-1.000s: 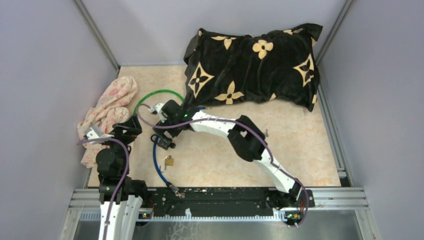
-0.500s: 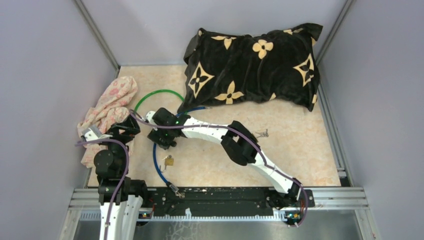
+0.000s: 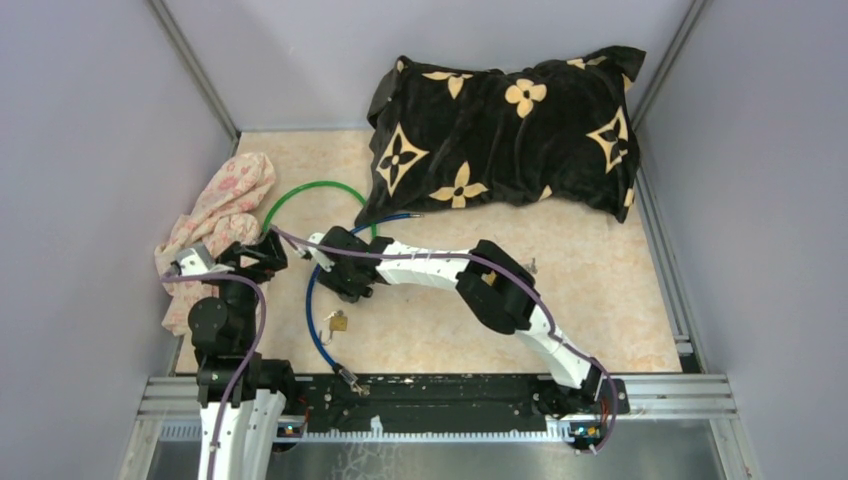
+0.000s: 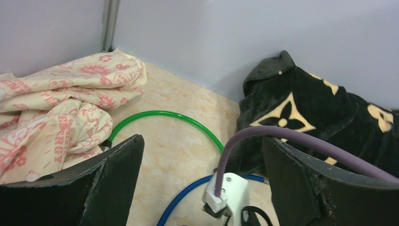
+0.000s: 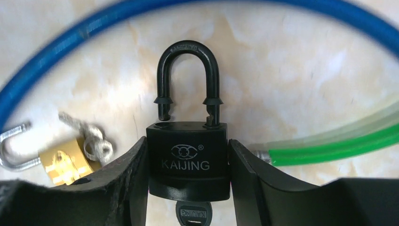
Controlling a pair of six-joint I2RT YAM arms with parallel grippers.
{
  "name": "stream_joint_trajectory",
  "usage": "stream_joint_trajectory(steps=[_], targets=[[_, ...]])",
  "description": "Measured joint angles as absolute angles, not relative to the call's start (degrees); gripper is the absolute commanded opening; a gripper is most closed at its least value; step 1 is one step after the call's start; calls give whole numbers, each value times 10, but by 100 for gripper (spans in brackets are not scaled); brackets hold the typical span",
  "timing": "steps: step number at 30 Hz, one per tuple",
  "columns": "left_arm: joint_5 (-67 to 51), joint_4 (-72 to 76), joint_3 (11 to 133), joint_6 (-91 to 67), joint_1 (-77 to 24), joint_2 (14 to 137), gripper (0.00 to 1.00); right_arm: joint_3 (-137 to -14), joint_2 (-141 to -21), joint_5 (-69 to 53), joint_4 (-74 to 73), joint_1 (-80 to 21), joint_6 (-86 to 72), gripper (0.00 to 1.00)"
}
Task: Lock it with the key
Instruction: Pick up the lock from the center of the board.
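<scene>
Big black pillow (image 3: 510, 130) at the back, floral cloth (image 3: 215, 225) on the left. The left gripper (image 4: 202, 141) hangs by the cloth, jaws spread wide, nothing in them. Down on the table (image 3: 600, 300), inside the blue cable (image 5: 94, 28) loop, the right gripper (image 5: 187, 146) presses both sides of the black padlock (image 5: 188, 165), which lies flat. The shackle (image 5: 188, 52) is up, one leg clear of the body, so it's not locked. The key (image 5: 192, 214) sits in the keyhole. Left to do, I'd say: shackle home, key turned.
</scene>
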State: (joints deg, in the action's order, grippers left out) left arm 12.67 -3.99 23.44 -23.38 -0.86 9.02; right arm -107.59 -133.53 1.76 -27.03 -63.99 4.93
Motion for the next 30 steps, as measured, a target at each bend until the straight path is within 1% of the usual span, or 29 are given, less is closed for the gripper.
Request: stream_joint_trajectory(steps=[4, 6, 8, 11, 12, 14, 15, 17, 19, 21, 23, 25, 27, 28, 30], targets=[[64, -49, 242, -210, -9, 103, 99, -955, -1261, -9, -232, -625, 46, 0], [25, -51, 249, -196, -8, 117, 99, -869, -1207, -29, -201, -611, 43, 0], [-23, -51, 256, -183, -8, 133, 96, -783, -1150, -50, -166, -594, 37, 0], [-136, -50, 260, -166, -7, 174, 91, -667, -1057, -73, -119, -569, 25, 0], [-182, -49, 261, -164, -7, 195, 90, -637, -1029, -74, -105, -562, 23, 0], [-276, -47, 263, -166, -7, 249, 84, -587, -982, -75, -69, -554, 21, 0], [-315, -47, 263, -171, -7, 280, 82, -561, -957, -75, -50, -552, 19, 0], [-393, -43, 263, -189, -8, 350, 84, -517, -912, -77, -16, -552, 19, 0], [-446, -43, 262, -201, -23, 416, 89, -477, -869, -81, 17, -554, 19, 0], [-474, -44, 262, -200, -67, 457, 92, -438, -822, -84, 48, -554, 19, 0], [-493, -42, 263, -195, -128, 480, 92, -415, -790, -88, 69, -554, 19, 0], [-515, -34, 264, -199, -166, 499, 90, -402, -765, -94, 86, -555, 21, 0], [-520, -21, 264, -209, -184, 527, 84, -401, -753, -96, 98, -558, 26, 0], [-518, -14, 265, -212, -184, 539, 80, -401, -749, -98, 103, -560, 30, 0], [-511, -4, 265, -215, -183, 552, 67, -401, -740, -100, 108, -569, 39, 0]])
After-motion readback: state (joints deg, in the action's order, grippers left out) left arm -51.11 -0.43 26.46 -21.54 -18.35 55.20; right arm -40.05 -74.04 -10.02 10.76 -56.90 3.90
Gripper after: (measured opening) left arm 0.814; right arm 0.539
